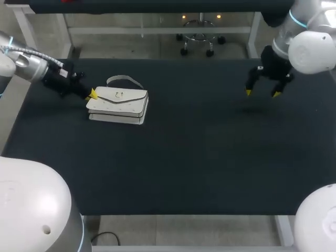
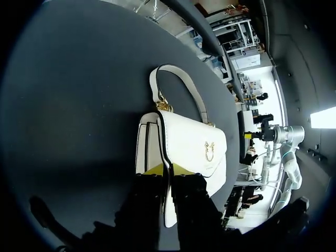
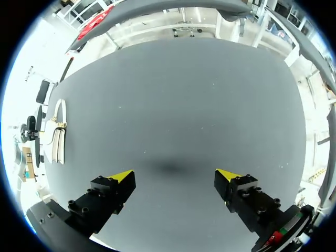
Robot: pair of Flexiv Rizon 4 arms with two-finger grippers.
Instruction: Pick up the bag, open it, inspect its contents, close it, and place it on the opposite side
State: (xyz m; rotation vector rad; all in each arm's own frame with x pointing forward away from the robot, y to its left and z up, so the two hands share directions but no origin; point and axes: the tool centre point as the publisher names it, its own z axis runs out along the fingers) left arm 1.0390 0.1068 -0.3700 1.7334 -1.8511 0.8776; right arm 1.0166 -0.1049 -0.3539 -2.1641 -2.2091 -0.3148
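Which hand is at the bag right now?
The left hand: it sits right at the end of the bag. The right hand hangs open over the table, far from it.

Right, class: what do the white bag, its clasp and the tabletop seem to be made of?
The bag: probably leather or imitation leather; smooth, matte white, dark-edged seams. The clasp: likely gold-coloured metal; it glints. The tabletop: a dark matte covering, perhaps cloth or rubber; the look leaves that open.
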